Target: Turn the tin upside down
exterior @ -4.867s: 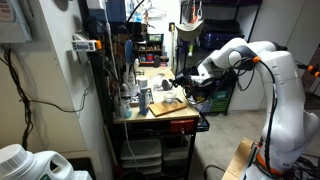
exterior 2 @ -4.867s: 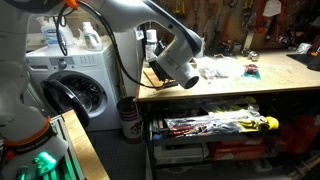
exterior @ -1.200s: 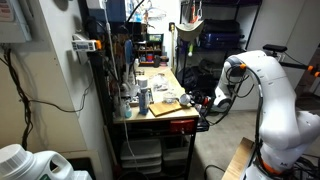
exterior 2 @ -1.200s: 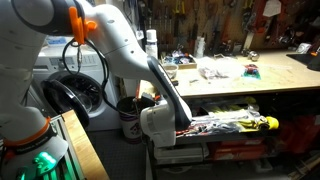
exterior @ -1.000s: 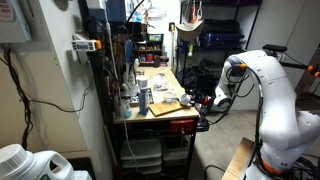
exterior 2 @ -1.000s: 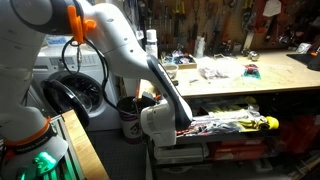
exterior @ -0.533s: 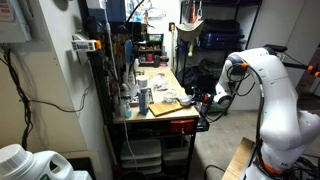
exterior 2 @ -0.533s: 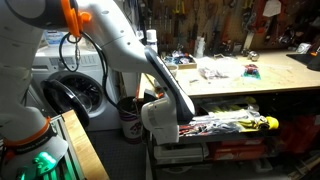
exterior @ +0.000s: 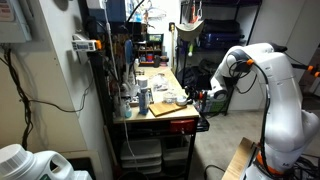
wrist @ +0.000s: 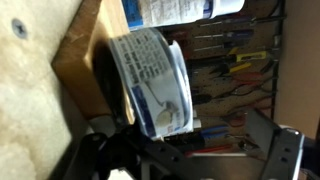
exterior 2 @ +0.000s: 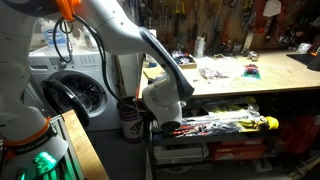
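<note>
Wrist view lay turned on its side. There the tin (wrist: 150,82) showed as a low round can, wider than tall, with a white-and-blue printed wall and a pale rim on the side facing away from the wooden board (wrist: 78,50). A dark band sat between label and board. The tin stood on the board, close to its edge. Just beside it, at the frame's upper edge, was a blue-and-white container (wrist: 175,10). Beyond the tin, hand tools (wrist: 235,68) hung on the back wall. In one exterior view the tin showed as a small pale can at the board's corner; in the other the arm hid it. The end effector (exterior: 201,97) hung at the front edge of the tabletop (exterior 2: 262,88), near the board's corner in an exterior view. In the wrist view its dark parts filled the lower edge, one bar crossing just under the tin. Contact could not be made out, but the fingers were spread wide. The white arm (exterior 2: 125,35) arched down in front of the bench. A washing machine (exterior 2: 80,92) stood beside the bench, and an open drawer of tools (exterior 2: 225,124) lay under the tabletop.
</note>
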`<action>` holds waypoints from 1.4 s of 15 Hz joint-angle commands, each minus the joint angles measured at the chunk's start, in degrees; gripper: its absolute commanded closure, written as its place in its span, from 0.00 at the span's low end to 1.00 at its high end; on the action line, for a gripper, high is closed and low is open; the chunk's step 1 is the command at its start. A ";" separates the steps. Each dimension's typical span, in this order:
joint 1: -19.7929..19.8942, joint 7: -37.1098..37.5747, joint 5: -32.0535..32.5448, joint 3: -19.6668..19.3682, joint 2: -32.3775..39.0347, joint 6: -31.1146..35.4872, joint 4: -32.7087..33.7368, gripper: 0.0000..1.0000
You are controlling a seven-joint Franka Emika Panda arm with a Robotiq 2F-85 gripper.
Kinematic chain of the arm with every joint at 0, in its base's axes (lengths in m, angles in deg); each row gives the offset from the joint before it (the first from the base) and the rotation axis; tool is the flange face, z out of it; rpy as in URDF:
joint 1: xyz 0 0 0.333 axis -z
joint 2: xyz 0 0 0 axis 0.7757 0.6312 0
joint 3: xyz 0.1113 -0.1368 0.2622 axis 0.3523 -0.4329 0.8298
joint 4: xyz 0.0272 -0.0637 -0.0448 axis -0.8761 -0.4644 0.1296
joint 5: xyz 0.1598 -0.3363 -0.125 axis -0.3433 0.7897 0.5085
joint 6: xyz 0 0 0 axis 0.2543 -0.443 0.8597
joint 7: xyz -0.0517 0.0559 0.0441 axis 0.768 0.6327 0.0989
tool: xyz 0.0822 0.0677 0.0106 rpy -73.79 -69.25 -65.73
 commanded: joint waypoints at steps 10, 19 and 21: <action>-5.87 16.12 20.45 0.56 -14.73 29.15 -2.82 0.00; -6.29 25.12 37.49 4.76 -16.60 37.19 -0.86 0.00; -6.26 26.28 40.69 5.47 -16.30 37.03 -0.05 0.00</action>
